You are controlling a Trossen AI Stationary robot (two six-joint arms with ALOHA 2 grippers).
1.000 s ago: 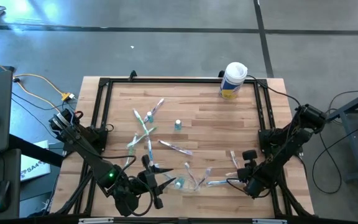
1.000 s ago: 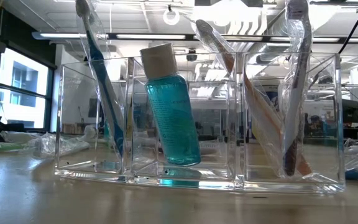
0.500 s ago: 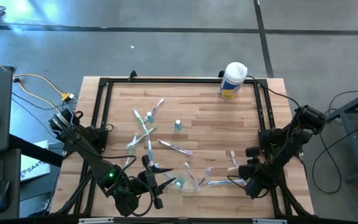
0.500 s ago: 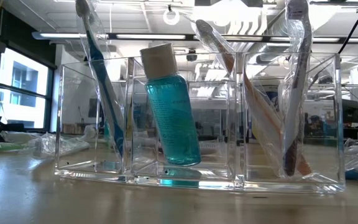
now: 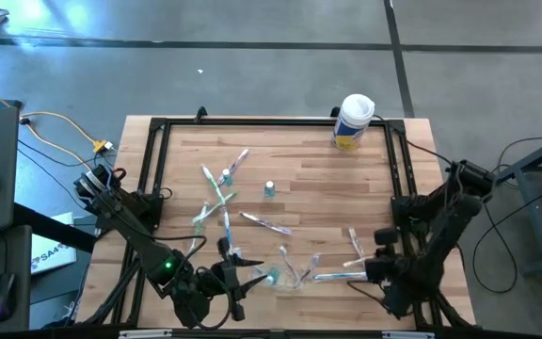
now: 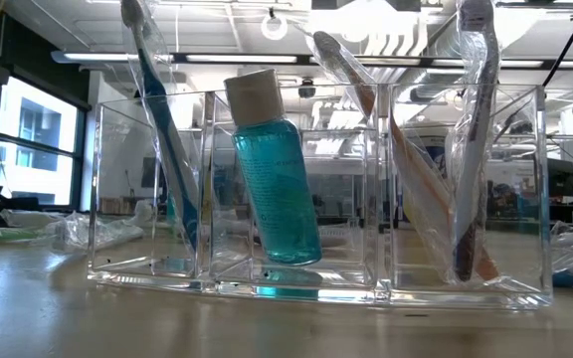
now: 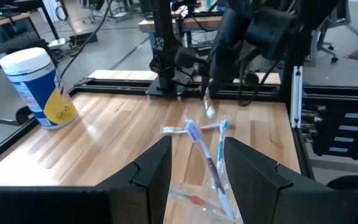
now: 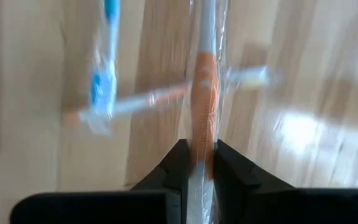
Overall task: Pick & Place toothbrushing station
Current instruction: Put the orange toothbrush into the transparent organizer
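Three wrapped toothbrushes and a teal bottle [image 6: 275,169] are already stood in the clear holder [image 6: 316,189], while many toothbrushes [image 5: 222,193] are left scattered across the surface [image 5: 309,169]. An orange-handled toothbrush [image 8: 202,93] is pinched in the right hand [image 8: 197,158] at the near right; the left hand [image 7: 196,165] is held spread and empty near the holder.

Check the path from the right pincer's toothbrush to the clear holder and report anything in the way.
The right pincer is shut on an orange-handled wrapped toothbrush. The clear holder sits to its left along the table's front edge. Between them lie loose wrapped toothbrushes on the table. They are low, so a lifted carry should clear them.
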